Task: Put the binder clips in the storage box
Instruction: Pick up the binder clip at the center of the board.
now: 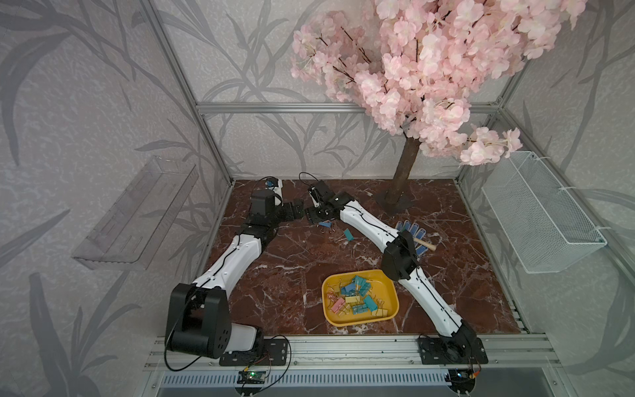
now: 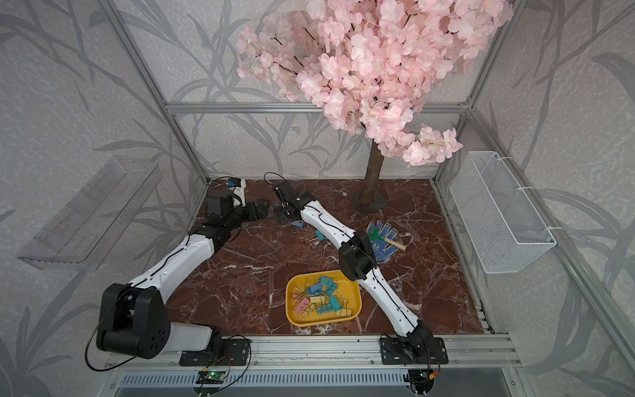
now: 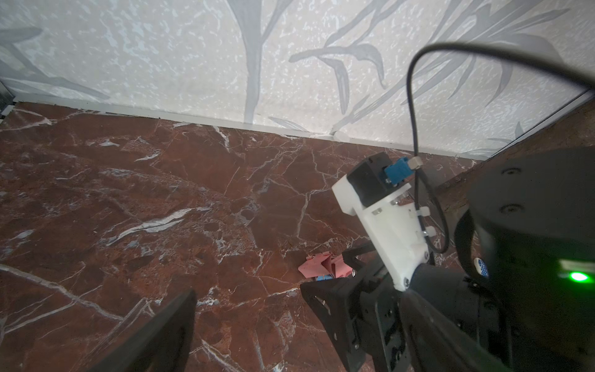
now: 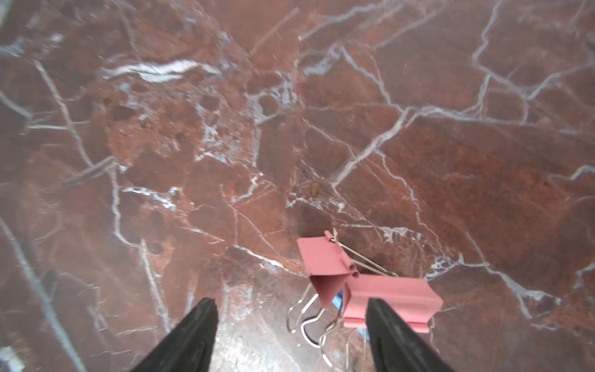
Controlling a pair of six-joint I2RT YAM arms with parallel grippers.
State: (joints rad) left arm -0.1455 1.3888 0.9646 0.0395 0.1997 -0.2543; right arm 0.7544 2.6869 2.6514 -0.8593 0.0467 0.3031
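Where the two arms meet near the far left of the worktop (image 1: 275,275), you have little room. The left pincer (image 1: 297,209) and the right pincer (image 1: 314,216) stand just beside each other, with the back wall and the metal frame (image 1: 275,108) close behind them. The left pincer is released, its jaws spread wide with nothing between them. The right pincer is released too. In the right wrist view its black fingers (image 4: 193,335) stand apart over the marble, and two pink clips (image 4: 325,257) lie loose on the surface, one partly hidden behind a finger.

Open marble runs from there toward you as far as the yellow tray (image 1: 343,321), which sits near the front edge beside the right arm's lower link. On the right, the tree trunk (image 1: 407,168) on its flat base narrows the space. So does a blue-dotted glove (image 1: 407,227) with a wooden-handled tool (image 1: 424,243) lying on it, half under the right forearm.

In both top views the tray holds a loose heap of binder clips (image 1: 357,292) in teal, blue, pink and yellow, their wire handles tangled. A blue clip (image 1: 323,224) and a teal clip (image 1: 349,235) lie outside it on the marble, just beside the right forearm.

The worktop is red-brown marble with white veins. Grey leaf-patterned walls surround it, with a clear shelf (image 1: 137,213) on the left wall and a white wire basket (image 1: 539,213) on the right. Pink blossom hangs overhead.
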